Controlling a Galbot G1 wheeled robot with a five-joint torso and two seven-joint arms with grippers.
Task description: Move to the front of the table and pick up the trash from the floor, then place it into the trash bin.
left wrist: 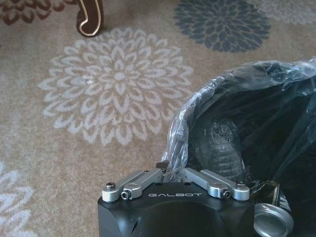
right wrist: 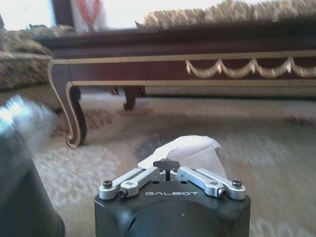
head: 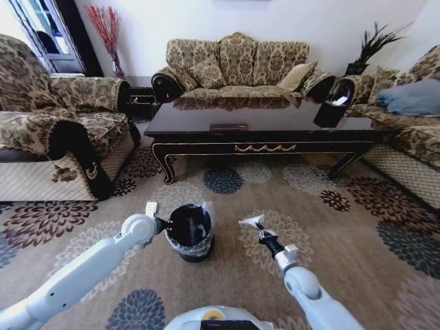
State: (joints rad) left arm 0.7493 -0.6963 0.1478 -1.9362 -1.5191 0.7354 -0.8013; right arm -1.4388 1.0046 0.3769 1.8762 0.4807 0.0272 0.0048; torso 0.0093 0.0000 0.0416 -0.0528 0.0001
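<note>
My right claw [head: 253,223] is clamped on the white paper trash [right wrist: 185,150], held above the carpet just beside the trash bin [head: 190,234]; my left claw [left wrist: 170,173], closed, pinches its liner; carrying the paper over the rim comes next, I judge

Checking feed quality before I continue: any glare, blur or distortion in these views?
Head view: wide-angle bending at the edges, sofa reflected in the glossy table. Left wrist view: sharp, liner of the bin glints. Right wrist view: window blown out, bin smeared at the edge, table rail soft, paper fairly clear.
</note>
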